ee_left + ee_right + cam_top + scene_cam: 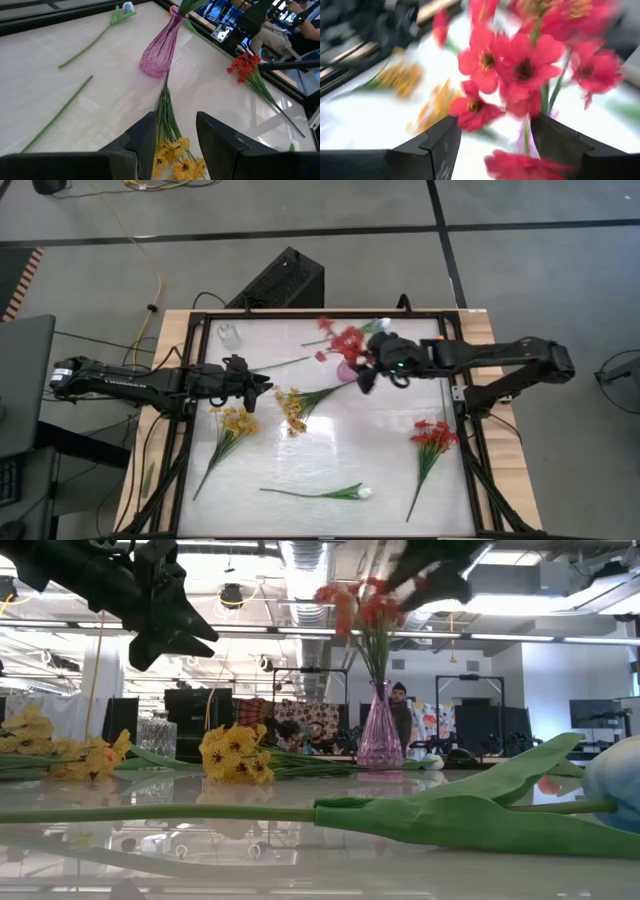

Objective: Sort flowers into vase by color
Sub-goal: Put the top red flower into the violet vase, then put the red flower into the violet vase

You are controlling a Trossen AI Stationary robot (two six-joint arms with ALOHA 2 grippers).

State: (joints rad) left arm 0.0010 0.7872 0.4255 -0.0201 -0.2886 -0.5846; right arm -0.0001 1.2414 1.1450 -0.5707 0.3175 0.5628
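- High view: my right gripper (pixel 372 370) sits at about 12 o'clock of table centre, right over the pink vase (pixel 347 371), because that's where the red stems go.
- Red flower cluster (pixel 347 342) stands upright in the vase; low view shows its stems running down into the neck (pixel 378 690).
- Right fingers (pixel 440 145) are spread apart with the red blooms between them in the right wrist view; I read that as a release, stems no longer pinched, the vase carrying them.
- Second red bunch (pixel 433 436) lies flat at roughly 4 o'clock, well apart from the vase; same colour, so likely my next fetch.
- Left gripper (pixel 262 384) hovers at about 9 o'clock, fingers partly apart and nothing between them, lined up over the nearer yellow spray (pixel 172 155) whose stems point at the vase.
- Other yellow spray (pixel 236 421) lies at 8 o'clock, white tulip (pixel 362 492) at 6 o'clock near the front edge.
- Clear glass vase (pixel 228 333) at 10 o'clock looks empty, presumably for another colour.
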